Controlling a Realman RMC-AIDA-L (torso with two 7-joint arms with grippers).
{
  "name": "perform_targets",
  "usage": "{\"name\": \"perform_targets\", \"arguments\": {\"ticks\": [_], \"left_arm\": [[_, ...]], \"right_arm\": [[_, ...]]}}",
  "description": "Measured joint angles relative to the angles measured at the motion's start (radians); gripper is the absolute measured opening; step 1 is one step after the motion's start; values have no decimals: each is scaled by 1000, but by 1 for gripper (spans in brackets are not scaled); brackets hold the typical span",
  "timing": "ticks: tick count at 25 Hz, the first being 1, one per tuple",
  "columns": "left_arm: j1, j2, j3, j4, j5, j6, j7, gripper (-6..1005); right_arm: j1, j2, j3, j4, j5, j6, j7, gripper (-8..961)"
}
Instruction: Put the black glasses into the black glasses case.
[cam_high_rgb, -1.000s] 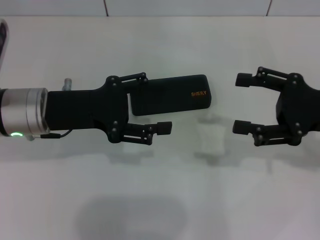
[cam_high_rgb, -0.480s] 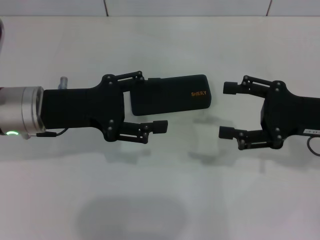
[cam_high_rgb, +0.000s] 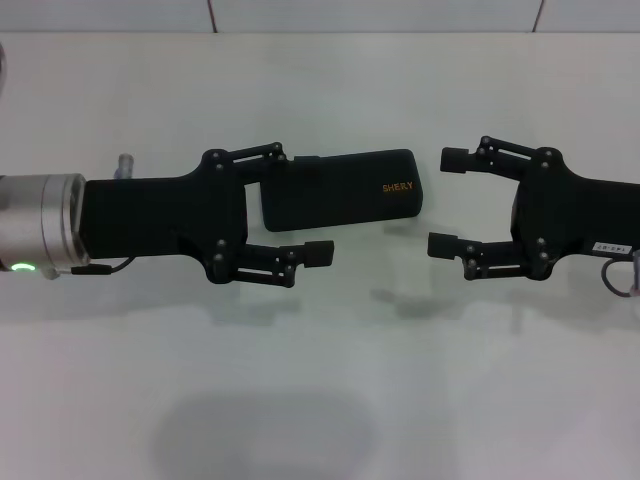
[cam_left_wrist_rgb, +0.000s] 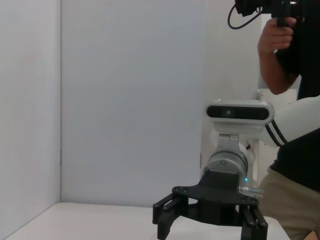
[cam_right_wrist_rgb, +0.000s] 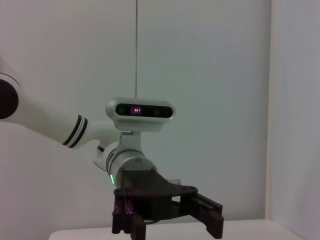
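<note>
The black glasses case (cam_high_rgb: 345, 188) lies closed on the white table (cam_high_rgb: 320, 400), lengthwise across the middle, with orange lettering near its right end. My left gripper (cam_high_rgb: 312, 207) is open and comes in from the left, its fingers high above the case's left end. My right gripper (cam_high_rgb: 446, 200) is open too, well above the table, to the right of the case. The black glasses are out of view. The left wrist view shows the right gripper (cam_left_wrist_rgb: 210, 222) farther off, and the right wrist view shows the left gripper (cam_right_wrist_rgb: 167, 212).
A white wall rises behind the table. In the left wrist view a person (cam_left_wrist_rgb: 295, 110) stands behind the right arm, holding a device up.
My right gripper has moved left toward the case's right end. My left gripper drew back slightly to the left a second ago and has since held still.
</note>
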Motion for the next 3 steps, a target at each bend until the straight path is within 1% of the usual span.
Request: {"name": "perform_targets", "arguments": {"ticks": [3], "left_arm": [[-3,0,0,0,1,0,0,886]], "right_arm": [[2,0,0,1,2,7,-1,887]]}}
